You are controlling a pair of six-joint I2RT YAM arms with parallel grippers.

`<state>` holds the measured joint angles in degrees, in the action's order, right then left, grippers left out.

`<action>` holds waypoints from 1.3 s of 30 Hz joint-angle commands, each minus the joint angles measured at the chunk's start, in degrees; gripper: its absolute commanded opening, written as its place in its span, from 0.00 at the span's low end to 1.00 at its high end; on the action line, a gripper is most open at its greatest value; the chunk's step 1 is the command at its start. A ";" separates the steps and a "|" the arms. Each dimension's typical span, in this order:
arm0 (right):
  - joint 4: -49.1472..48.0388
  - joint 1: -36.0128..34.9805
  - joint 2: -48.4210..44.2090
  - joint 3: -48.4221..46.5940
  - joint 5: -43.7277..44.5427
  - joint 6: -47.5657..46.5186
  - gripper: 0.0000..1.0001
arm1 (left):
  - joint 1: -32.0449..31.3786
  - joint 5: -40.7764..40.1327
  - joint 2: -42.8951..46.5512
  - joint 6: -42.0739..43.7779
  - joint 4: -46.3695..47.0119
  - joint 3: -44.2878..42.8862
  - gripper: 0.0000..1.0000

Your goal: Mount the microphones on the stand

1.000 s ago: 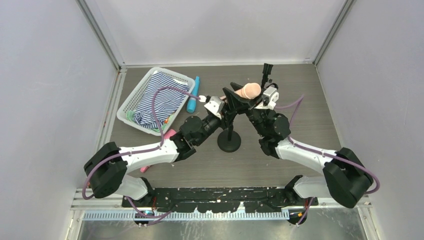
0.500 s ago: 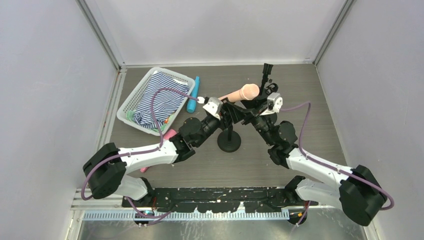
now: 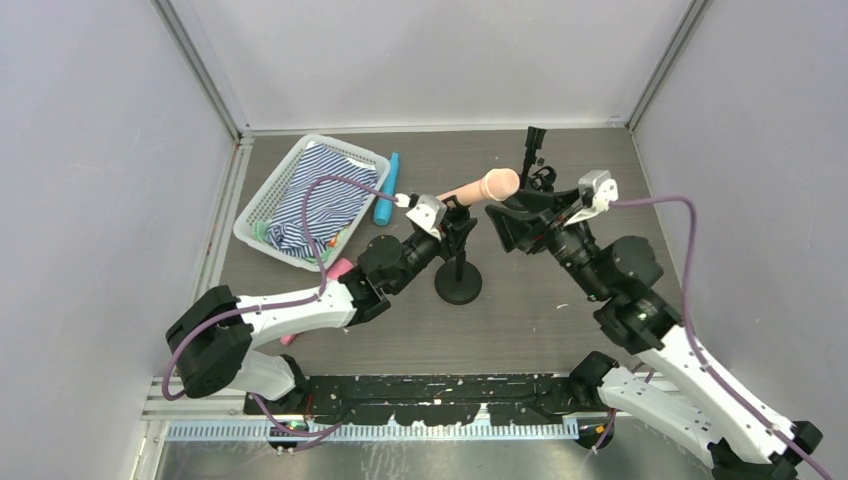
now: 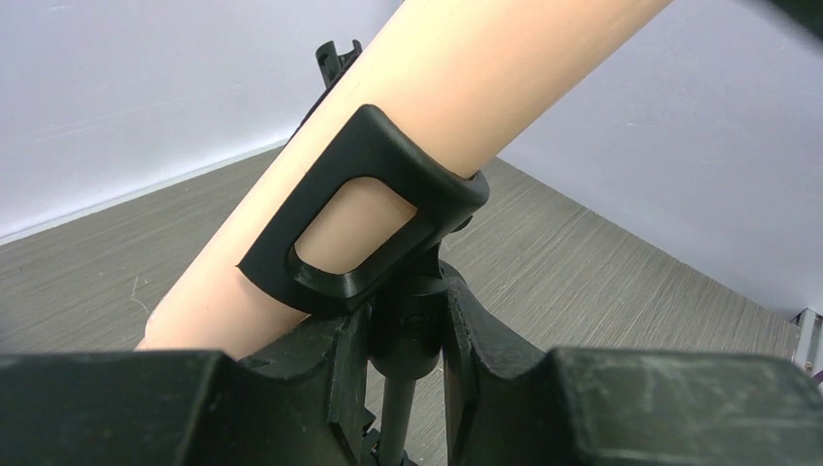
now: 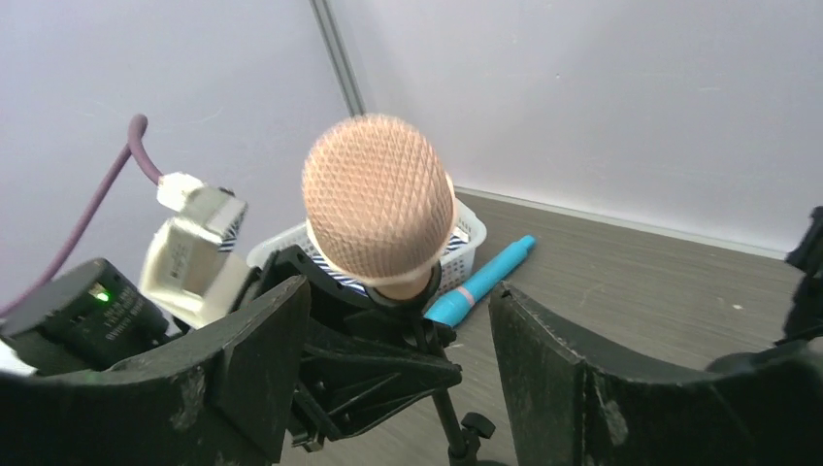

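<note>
The right hand (image 3: 507,226) has backed off, fingers apart, leaving the peach microphone (image 3: 480,188) seated in the stand's (image 3: 458,288) clip (image 4: 369,214). The left hand (image 3: 452,218) clamps the stand beneath it. One done: the pink microphone (image 3: 338,267) and, farther off, the blue microphone (image 3: 386,200) lie unattached on the counter (image 3: 450,335).

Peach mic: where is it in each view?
Top external: peach mic centre, tilted atop the stand.
Left wrist: peach mic fills the centre, passing through the clip.
Right wrist: peach mic head, centre.
Shared landmark: the stand's black clip.
</note>
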<state>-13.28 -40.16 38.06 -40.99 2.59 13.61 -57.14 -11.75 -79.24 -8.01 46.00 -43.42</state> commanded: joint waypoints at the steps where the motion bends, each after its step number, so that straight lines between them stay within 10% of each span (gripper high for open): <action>1: 31.06 -0.28 0.82 -14.62 0.88 -2.60 0.74 | -0.42 1.36 -0.46 -0.39 -6.01 0.12 0.00; 10: 54.94 -0.35 14.02 -37.93 2.35 -0.25 0.82 | -0.42 3.14 -0.50 0.48 -7.04 -0.66 0.00; 26: 69.78 -0.30 31.79 -60.22 -0.79 0.21 0.82 | -0.42 7.24 -0.04 2.30 -7.61 -0.13 0.00; 39: 71.17 -0.28 32.45 -60.11 -0.82 -1.93 0.32 | -0.63 8.83 -1.24 2.33 -7.76 -0.79 0.00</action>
<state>56.73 -40.16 70.15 -99.22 2.31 13.65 -56.99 -6.11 -79.26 -4.86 44.71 -44.01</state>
